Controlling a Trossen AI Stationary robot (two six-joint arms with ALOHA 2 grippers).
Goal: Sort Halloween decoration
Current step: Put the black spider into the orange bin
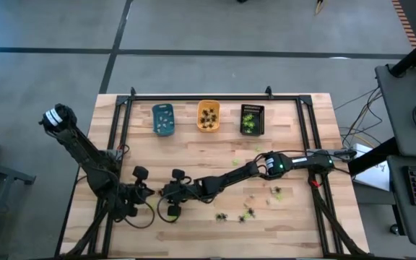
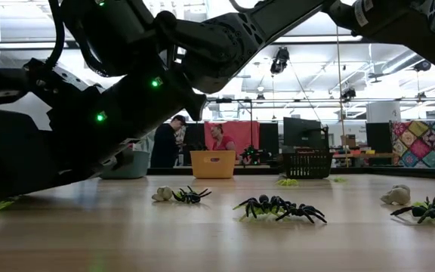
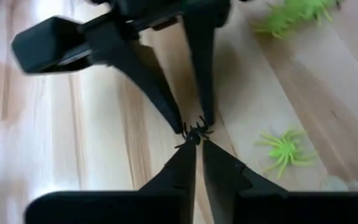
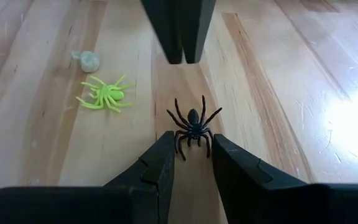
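A small black spider figure (image 4: 193,124) lies on the wood at the table's near left, between the fingertips of my right gripper (image 4: 193,152). My right arm reaches across from the right (image 1: 166,193). My left gripper (image 3: 197,149) (image 1: 148,191) faces it tip to tip, shut and holding nothing, a short way from the spider. A yellow-green spider (image 4: 104,96) and a pale whitish piece (image 4: 87,60) lie on the table beside them. More black and green spiders (image 1: 248,214) lie loose at the near right. My right gripper, still part open, has the black spider's rear legs (image 4: 180,148) between its two fingers, only at their free ends. The fingers come slanting down from the table's right side. The spider's body and front legs stick out ahead of the fingertips, toward my left gripper.
At the far edge stand a blue tray (image 1: 163,119), an orange tray (image 1: 208,116) and a black tray (image 1: 252,119), each with figures in it. A black frame (image 1: 215,97) borders the table. People stand in the room beyond (image 2: 174,143).
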